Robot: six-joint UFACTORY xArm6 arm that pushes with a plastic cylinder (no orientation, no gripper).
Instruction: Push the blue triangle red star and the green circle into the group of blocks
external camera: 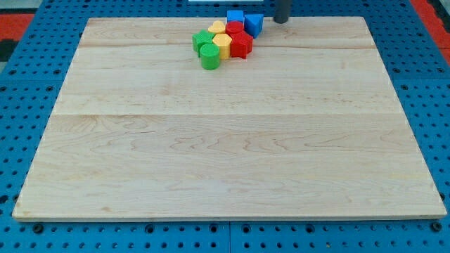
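Your tool [280, 21], a bare rod that holds nothing, stands at the counter's [232, 161] far edge, just right of the blue triangle [254, 24]. Left of it, the red star [241, 44] and green circle [209, 57] already touch the cluster. Push left gently, staying low; the wooden counter is otherwise open, over blue pegboard [21, 84].

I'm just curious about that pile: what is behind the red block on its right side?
Behind the red block, toward the view's top, sit a second red block and two blue blocks. My tip stands right of them. Their lower parts are covered.
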